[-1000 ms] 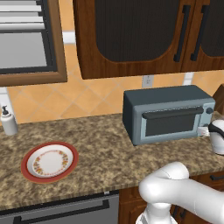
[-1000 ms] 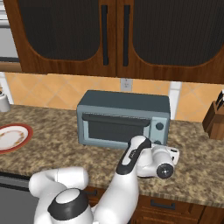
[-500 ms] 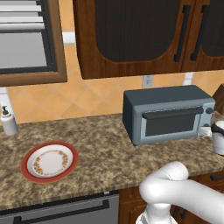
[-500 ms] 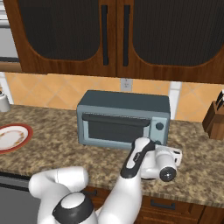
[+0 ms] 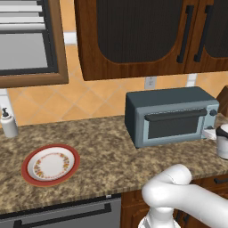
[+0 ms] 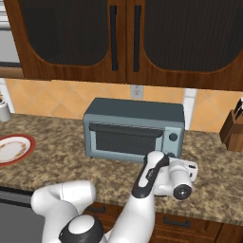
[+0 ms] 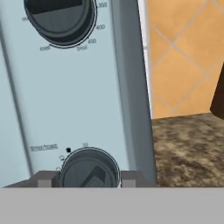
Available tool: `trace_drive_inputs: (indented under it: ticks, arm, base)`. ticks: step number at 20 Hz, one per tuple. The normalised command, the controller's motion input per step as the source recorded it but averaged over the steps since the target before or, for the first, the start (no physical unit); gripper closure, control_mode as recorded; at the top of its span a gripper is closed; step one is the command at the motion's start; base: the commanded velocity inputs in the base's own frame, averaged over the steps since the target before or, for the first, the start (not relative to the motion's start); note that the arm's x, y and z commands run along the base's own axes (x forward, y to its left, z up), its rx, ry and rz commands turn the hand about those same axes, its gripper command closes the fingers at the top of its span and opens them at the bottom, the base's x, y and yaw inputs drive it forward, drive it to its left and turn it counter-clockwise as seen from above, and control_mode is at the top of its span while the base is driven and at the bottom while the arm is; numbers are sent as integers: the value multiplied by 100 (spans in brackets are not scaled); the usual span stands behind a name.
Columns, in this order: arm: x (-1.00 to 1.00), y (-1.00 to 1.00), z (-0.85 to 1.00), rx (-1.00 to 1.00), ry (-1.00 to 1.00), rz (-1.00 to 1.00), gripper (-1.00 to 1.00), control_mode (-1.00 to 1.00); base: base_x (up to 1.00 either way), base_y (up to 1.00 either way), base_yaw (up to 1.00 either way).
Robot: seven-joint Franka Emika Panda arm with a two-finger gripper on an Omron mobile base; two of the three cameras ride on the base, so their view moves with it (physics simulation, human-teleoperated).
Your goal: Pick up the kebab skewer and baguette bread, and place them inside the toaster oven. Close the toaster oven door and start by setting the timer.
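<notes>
Gripper (image 7: 83,180) straddles lower knob (image 7: 89,169) of toaster oven (image 6: 134,128), jaws narrow either side. Oven door (image 5: 174,127) shut. Plate (image 5: 50,164) left on surface (image 5: 102,156), knife block (image 6: 233,128) right.

Blue-grey boxy toaster oven (image 5: 171,115), upright on the granite counter (image 5: 102,151) against the tiled wall. Toaster oven door (image 6: 125,139) shut, dark glass window below a horizontal bar handle. Two round dark knobs right of the door; lower knob (image 7: 89,169) ringed by printed marks.
</notes>
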Motion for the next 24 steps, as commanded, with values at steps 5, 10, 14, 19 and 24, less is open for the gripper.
trace_drive_inputs:
  ticks: [5, 10, 14, 19, 24]
  arm:
    - [0, 0, 0, 0, 0, 0, 100, -100]
    - [0, 5, 0, 0, 0, 0, 100, -100]
    - [0, 0, 0, 4, 0, 0, 100, -100]
    - [0, 0, 0, 10, 0, 0, 100, -100]
    - [0, 0, 0, 13, 0, 0, 100, -100]
  base:
    - [0, 0, 0]
    - [0, 0, 0]
    - [0, 0, 0]
    - [0, 0, 0]
    - [0, 0, 0]
